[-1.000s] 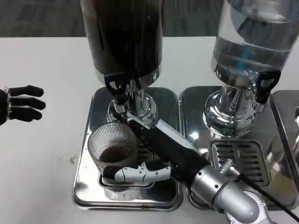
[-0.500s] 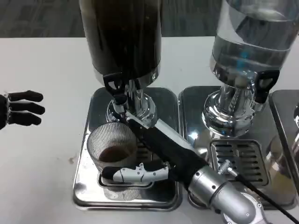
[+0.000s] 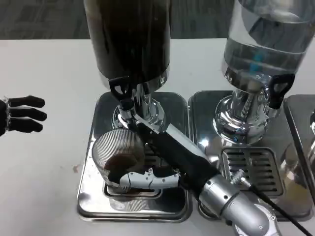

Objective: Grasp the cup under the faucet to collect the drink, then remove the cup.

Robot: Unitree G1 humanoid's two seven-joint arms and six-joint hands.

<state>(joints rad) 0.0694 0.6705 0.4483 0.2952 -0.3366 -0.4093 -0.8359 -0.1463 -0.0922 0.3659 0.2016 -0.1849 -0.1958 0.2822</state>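
In the head view, a ribbed, clear cup (image 3: 118, 156) holding a little dark liquid is seen on the shiny metal drip tray (image 3: 93, 196) beneath the black-handled faucet (image 3: 122, 93) of the dark cylindrical dispenser (image 3: 129, 39). The cup is not yet gripped by the right robot hand (image 3: 157, 164) — fingers open beside it. The left robot hand (image 3: 22, 114) is held open above the white counter (image 3: 44, 162) at far left — nothing in it.

The ribbed clear plastic cup (image 3: 118, 155) stands on a glossy, mirror-bright metal tray (image 3: 93, 196) below a polished chrome faucet (image 3: 129, 114) with a black plastic lever, on a matt white worktop (image 3: 44, 147), beside an open right hand (image 3: 152, 172) of smooth white and black plastic.
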